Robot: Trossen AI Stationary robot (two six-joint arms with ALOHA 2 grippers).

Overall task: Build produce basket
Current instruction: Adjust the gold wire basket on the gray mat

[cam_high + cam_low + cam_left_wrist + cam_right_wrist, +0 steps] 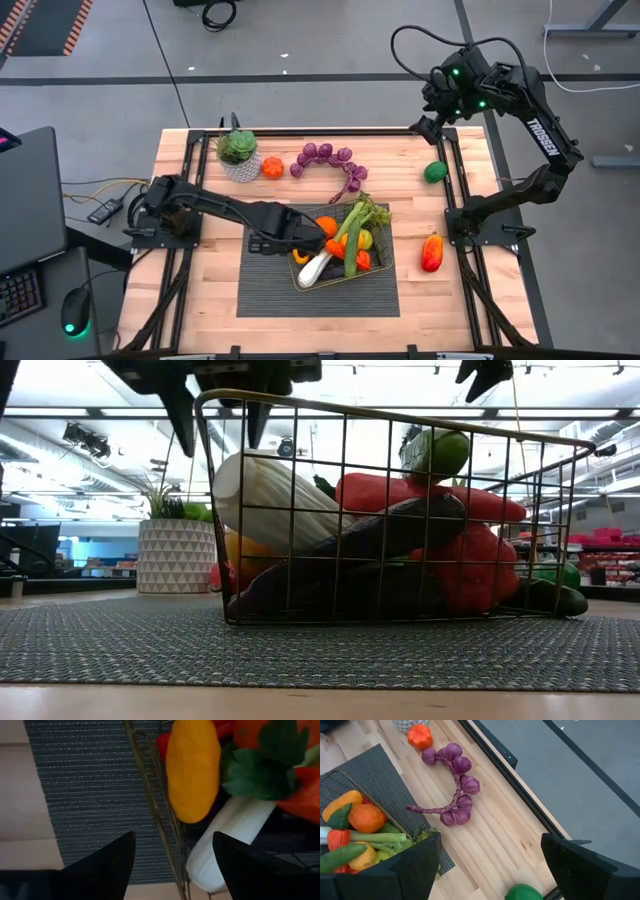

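Note:
The brass wire basket (378, 262) sits on the dark ribbed mat (270, 290). It holds a white-green leek (225, 840), a yellow pepper (192, 770), an orange (366, 817), a cucumber, red peppers and a dark eggplant (390, 535). My left gripper (308, 243) is open over the basket's left wall. In the left wrist view one finger (107, 862) stands outside the rim wire (152, 805) and the other (245, 862) inside; neither visibly touches it. My right gripper (430, 125) is open and empty, high above the table's far right corner.
A purple braided bunch (330, 163), a small orange fruit (272, 166) and a potted succulent (238, 152) lie on the far part of the table. A green fruit (434, 172) and a red-orange pepper (432, 252) lie at the right.

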